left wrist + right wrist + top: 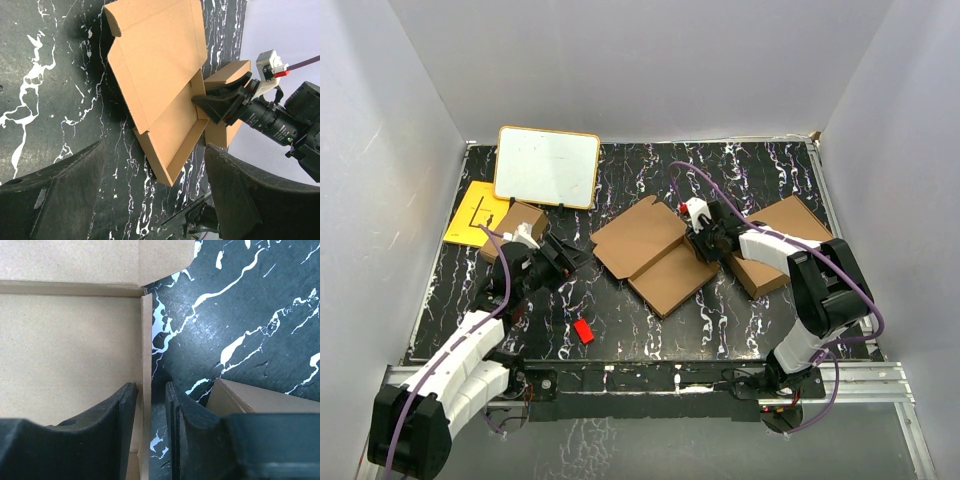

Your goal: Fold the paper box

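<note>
Right pincer point(150, 387) ajar astride paper box point(65, 350)

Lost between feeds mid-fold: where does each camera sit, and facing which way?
Top external: above and behind, looking down at the table; left arm, right arm show.
Left wrist: on the left arm, facing across the paper box toward the right gripper; own fingers below.
Right wrist: looking down on the box's side wall, between its own fingers.
Shared: all show the box.

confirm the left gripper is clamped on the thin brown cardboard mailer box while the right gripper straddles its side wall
No: the left gripper hangs open, short of the thin brown cardboard mailer box, in the left wrist view. The right gripper straddles its side wall.
</note>
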You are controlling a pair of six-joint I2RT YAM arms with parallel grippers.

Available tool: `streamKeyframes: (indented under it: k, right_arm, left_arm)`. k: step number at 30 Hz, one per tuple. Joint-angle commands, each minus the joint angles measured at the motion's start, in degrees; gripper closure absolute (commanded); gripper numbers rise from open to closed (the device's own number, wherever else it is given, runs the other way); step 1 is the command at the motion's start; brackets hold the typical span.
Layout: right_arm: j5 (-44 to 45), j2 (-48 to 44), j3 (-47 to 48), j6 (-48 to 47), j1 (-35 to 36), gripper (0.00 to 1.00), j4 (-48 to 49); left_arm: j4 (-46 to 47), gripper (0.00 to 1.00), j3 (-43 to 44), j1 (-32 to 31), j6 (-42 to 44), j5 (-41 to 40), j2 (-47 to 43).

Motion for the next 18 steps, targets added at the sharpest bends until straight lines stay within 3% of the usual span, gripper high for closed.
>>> streamKeyframes:
  k: [1, 5, 7, 13, 14, 16, 18]
  right_arm:
    - [0.36, 1.21, 3.07, 0.62, -0.05, 0.67, 0.28]
    - [0.81, 1.38, 2.95, 0.63, -0.06, 0.74, 1.04]
    - [0.51, 1.55, 2.95, 0.46, -0.03, 0.91, 1.06]
    - [-0.41, 0.09, 2.48, 1.57, 0.49, 0.92, 1.19]
    - [-2.07, -0.20, 2.54, 1.36, 0.48, 0.91, 0.81]
    - [-4.13, -1.07, 2.40, 0.91, 0.48, 0.72, 0.67]
    - [-4.08, -1.35, 2.67, 0.74, 0.49, 0.62, 1.06]
  left_arm:
    - [2.46, 0.23, 0.80, -0.30, -0.64, 0.93, 0.32]
    - [2.66, 0.23, 1.18, -0.29, -0.55, 0.87, 1.25]
    - [2.99, 0.23, 1.18, -0.28, -0.55, 0.87, 1.64]
    - [4.90, 0.23, 1.68, -0.28, -0.25, 1.23, 4.21]
    - [5.26, 0.23, 1.78, -0.32, -0.23, 1.47, 4.69]
    - [5.73, 0.23, 1.96, -0.28, -0.23, 1.83, 5.61]
    - [5.74, 0.22, 2.09, -0.35, -0.20, 2.09, 5.97]
